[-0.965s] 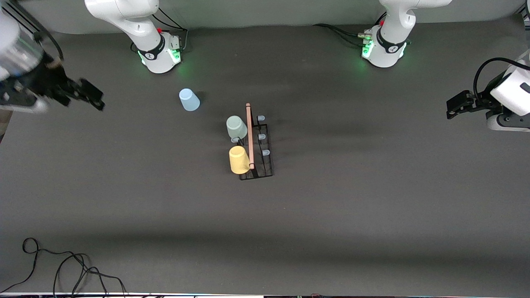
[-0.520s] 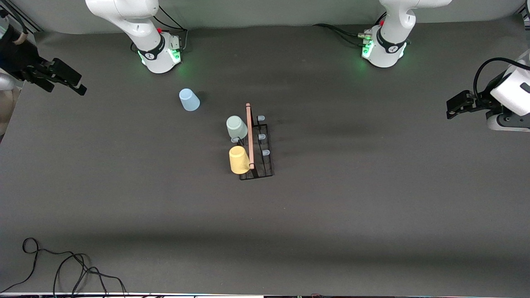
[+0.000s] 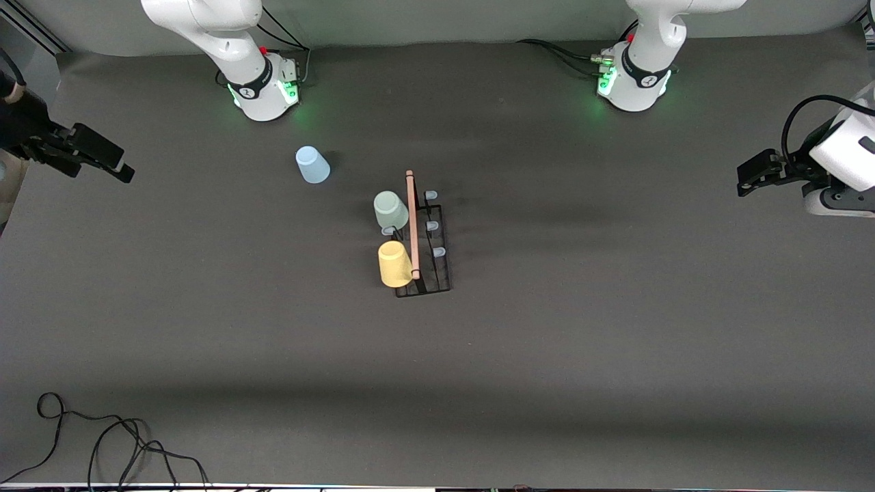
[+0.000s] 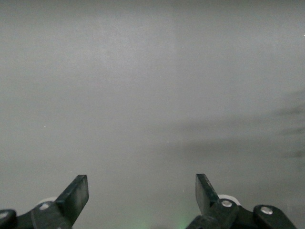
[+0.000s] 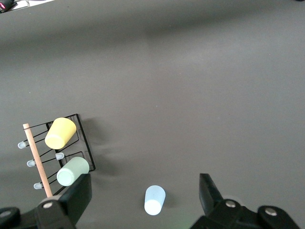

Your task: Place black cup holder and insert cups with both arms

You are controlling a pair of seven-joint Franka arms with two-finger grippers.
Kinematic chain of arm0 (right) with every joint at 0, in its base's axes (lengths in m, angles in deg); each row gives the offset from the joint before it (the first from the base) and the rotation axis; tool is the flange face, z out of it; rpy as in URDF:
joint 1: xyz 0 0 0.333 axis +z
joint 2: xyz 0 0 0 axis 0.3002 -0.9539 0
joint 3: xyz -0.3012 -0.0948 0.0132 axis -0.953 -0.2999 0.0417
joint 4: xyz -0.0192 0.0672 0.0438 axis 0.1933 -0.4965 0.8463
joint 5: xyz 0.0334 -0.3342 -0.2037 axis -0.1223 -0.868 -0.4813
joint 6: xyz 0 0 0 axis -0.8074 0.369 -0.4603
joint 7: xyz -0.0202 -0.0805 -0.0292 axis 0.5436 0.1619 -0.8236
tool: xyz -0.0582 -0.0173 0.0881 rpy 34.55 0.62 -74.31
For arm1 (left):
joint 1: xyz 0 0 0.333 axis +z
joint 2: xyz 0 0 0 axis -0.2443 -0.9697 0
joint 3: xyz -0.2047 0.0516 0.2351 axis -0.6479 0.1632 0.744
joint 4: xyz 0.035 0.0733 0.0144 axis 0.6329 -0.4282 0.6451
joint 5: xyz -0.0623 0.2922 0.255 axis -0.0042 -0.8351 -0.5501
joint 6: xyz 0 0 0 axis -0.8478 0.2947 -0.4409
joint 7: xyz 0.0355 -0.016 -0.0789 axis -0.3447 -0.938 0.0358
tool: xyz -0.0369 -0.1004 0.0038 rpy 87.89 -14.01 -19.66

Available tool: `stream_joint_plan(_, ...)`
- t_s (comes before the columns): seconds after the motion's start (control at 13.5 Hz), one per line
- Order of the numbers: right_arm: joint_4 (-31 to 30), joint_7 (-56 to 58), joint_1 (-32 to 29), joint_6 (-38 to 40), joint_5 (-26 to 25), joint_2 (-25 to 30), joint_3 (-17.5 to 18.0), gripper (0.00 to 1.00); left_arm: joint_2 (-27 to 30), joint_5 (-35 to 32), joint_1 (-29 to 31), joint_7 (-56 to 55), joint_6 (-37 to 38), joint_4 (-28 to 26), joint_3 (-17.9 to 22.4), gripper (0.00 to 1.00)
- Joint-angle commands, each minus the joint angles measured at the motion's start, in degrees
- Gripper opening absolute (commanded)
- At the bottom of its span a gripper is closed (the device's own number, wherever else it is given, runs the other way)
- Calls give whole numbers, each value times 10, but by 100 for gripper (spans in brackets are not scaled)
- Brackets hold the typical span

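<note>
This is a robotics lab or test bench rather than a home or shop. Two white jointed arms stand bolted by green-lit bases, the right arm's base [image 3: 263, 85] and the left arm's base [image 3: 632, 82], along one long edge of a bare dark grey tabletop [image 3: 581, 342] with a plain pale wall above. Loose black cables [image 3: 102, 444] coil at the corner nearest the camera at the right arm's end.

Both arms are cut off by the front view's frame: the right arm [image 3: 14, 116] by the edge at its own end of the desk [image 3: 547, 355], the left arm [image 3: 844, 164] by the edge at its end. In the right wrist view the pincer's fingers [image 5: 76, 195] cover part of the black cup holder [image 5: 71, 143] beside the pale green cup [image 5: 72, 171]. The left wrist view shows only a featureless grey surface [image 4: 152, 95], too blurred to identify.
</note>
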Motion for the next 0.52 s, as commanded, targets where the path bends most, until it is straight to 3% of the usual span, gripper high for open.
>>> stream_joint_plan(0.0,12,7,5,19,-41,0,12,100,-1,-1,-6,-2,12,10,4,100)
stream_joint_plan(0.45,-18,13,4,16,-9,2,9,100,-1,-1,-6,-2,12,10,4,100)
